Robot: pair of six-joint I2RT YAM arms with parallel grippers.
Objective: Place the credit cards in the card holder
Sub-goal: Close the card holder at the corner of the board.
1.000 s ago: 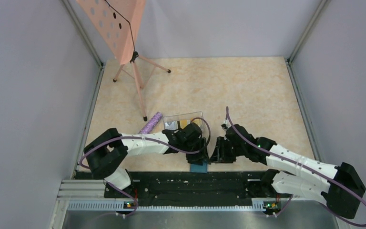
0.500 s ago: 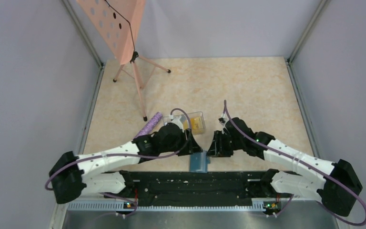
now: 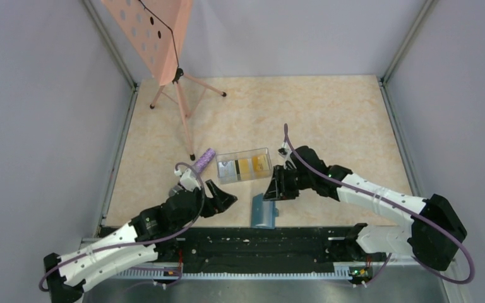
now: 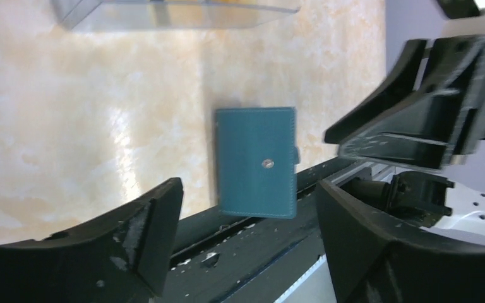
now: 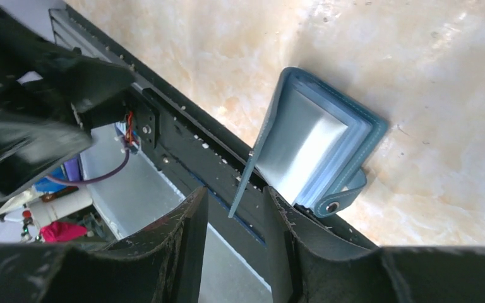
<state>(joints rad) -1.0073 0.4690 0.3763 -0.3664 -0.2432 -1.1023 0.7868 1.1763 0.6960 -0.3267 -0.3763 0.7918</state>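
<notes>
Your left hand hangs wide open and empty, just left of the teal card holder, which sits ajar on the worktop at the black rail. Your right hand has its fingers nearly together at the holder's raised cover; you cannot tell whether they pinch it. The credit cards lie in the clear box.

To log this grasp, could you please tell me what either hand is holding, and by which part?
Nothing: the left hand and right hand are open, and the holder lies free.
</notes>
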